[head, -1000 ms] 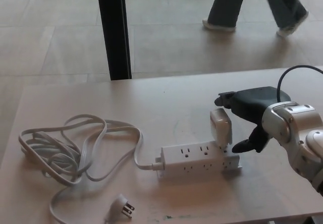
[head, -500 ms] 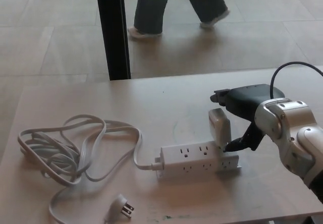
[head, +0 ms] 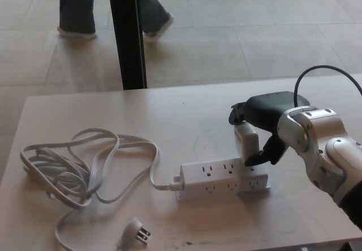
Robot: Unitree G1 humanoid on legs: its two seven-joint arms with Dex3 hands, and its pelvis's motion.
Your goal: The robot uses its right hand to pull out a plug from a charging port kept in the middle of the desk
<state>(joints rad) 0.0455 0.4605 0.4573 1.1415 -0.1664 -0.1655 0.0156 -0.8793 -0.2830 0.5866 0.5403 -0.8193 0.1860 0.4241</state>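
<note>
Beige desk (head: pixel 113 115): right hand (head: pixel 261 128) pinches the white plug (head: pixel 246 142), hiding its seat in the power strip (head: pixel 223 179).

Desk (head: pixel 186 112): filled the lower frame, floor behind it.
Power strip (head: pixel 223 178): lay lower centre-right on the desk.
Plug (head: pixel 246 142): stood on the strip's right end.
Right hand (head: pixel 262 128): sat right of centre, fingers on either side of the plug.
Coiled cord (head: pixel 73 169): lay left of the strip.
Cord's pronged end (head: pixel 137 230): lay at the bottom, left of centre.
Post (head: pixel 128 33): stood behind the desk, upper left.
Person's legs (head: pixel 107 8): top left, behind the post.
</note>
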